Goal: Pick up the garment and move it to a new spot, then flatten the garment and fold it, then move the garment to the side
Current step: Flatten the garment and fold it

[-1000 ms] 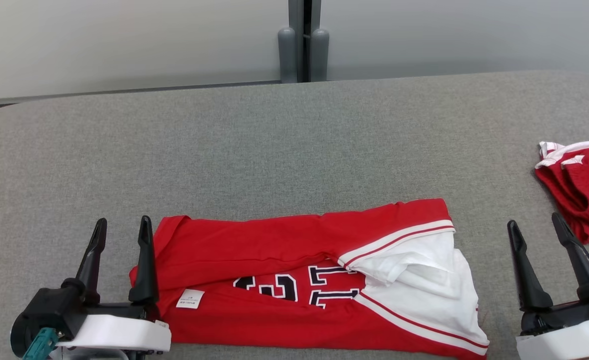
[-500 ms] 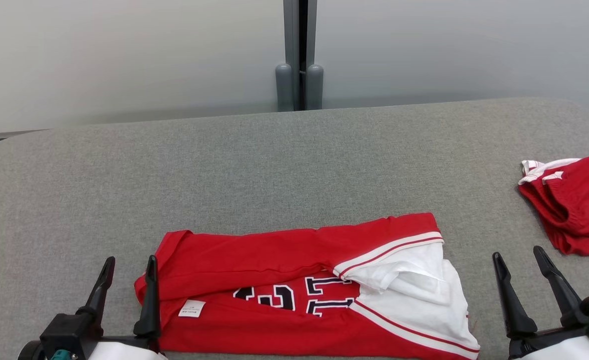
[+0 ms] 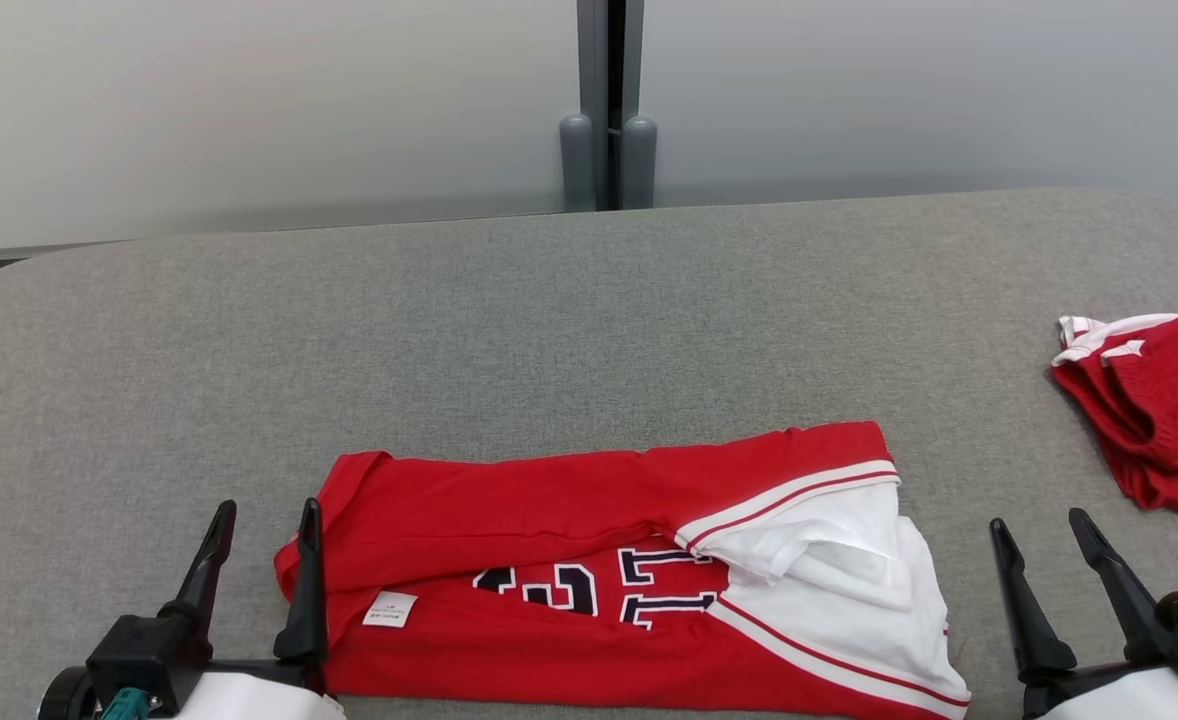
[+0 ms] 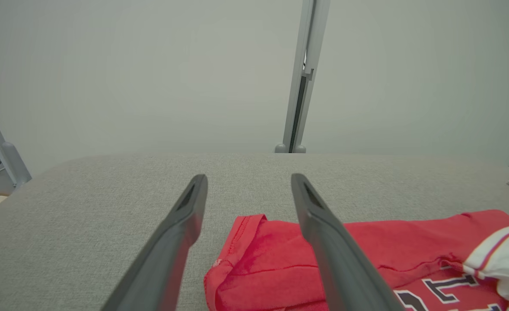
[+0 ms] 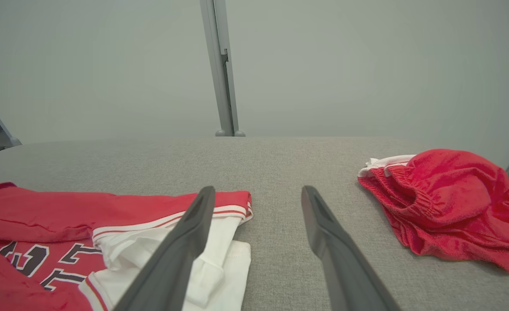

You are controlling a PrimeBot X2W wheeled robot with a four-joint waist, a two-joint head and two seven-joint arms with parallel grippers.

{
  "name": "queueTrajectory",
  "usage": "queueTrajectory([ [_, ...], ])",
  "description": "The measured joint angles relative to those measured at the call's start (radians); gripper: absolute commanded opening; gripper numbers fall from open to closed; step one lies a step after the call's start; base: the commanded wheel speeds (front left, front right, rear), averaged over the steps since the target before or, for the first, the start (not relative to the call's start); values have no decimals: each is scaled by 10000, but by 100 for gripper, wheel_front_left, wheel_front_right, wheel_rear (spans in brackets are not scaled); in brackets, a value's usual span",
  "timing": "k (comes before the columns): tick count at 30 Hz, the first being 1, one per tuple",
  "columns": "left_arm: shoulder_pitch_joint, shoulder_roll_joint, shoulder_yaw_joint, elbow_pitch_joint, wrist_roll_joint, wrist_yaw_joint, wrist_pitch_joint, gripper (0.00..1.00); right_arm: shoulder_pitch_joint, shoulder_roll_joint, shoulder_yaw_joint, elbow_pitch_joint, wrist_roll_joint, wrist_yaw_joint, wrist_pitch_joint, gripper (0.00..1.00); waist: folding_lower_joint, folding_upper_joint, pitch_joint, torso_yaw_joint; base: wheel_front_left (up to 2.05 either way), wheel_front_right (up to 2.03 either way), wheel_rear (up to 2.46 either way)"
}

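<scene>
A grey fabric-covered table (image 3: pixel 589 330) spans the head view, with pale wall panels behind it joined at a grey post (image 3: pixel 607 100). The red jersey (image 3: pixel 549 500) lies folded into a long band along the table's near edge. Its white sleeve with red stripes is on the right, and dark numerals outlined in white show near the middle. A pair of red shorts (image 3: pixel 1164 400) with white trim sits bunched near the table's right edge, well apart from the jersey.

The left gripper (image 3: pixel 267 510) hovers at the jersey's left end with its fingers spread apart and nothing between them. Its inner finger lines up over the cloth's edge, and contact cannot be judged. The right gripper (image 3: pixel 1039 525) is likewise spread and empty, over bare table between the jersey's white end and the shorts. A small white label (image 3: pixel 389 608) shows on the jersey near its left end.
</scene>
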Motion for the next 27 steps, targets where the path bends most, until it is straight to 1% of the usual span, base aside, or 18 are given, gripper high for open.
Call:
queueTrajectory([
  [2,-92,-13,-63,-2,36,0,17,100,-139,-82,96,372,59,0,29,100,-1,0,79,69,0,0,0],
  [6,-423,-79,-182,35,71,-50,61,100,-556,-261,541,1534,301,0,205,100,0,0,330,231,0,0,0],
  [14,-1223,-226,-293,257,82,-196,117,100,-1859,-15,1494,3824,989,0,84,100,0,0,1119,620,0,0,0],
  [17,-1417,-255,-326,376,128,-265,88,100,-2116,88,1668,4382,1149,0,50,100,0,0,1294,803,0,0,0],
  [21,-1527,-297,-351,454,199,-305,73,100,-2206,113,1801,4610,1569,-6,90,100,0,0,1337,936,0,0,0],
  [22,-1571,-313,-347,451,221,-307,52,100,-2205,104,1820,4625,1584,-19,157,82,0,0,1307,947,0,0,0],
  [23,-1590,-324,-337,447,221,-307,27,100,-2203,109,1852,4621,1647,-19,303,46,0,-1,1279,951,0,0,0],
  [24,-1584,-330,-326,453,221,-307,27,100,-2193,128,1919,4587,1714,-19,408,24,0,0,1255,944,0,0,0],
  [25,-1577,-345,-305,445,221,-307,17,100,-2179,142,2008,4527,1718,-13,508,0,0,0,1239,927,0,0,0],
  [26,-1577,-345,-305,445,221,-307,17,100,-2179,142,2008,4527,1718,-13,508,0,0,0,1239,927,0,0,0],
  [27,-1576,-370,-284,420,222,-305,-4,100,-2159,169,2111,4387,1814,-12,792,0,-1,0,1217,885,0,0,0],
])
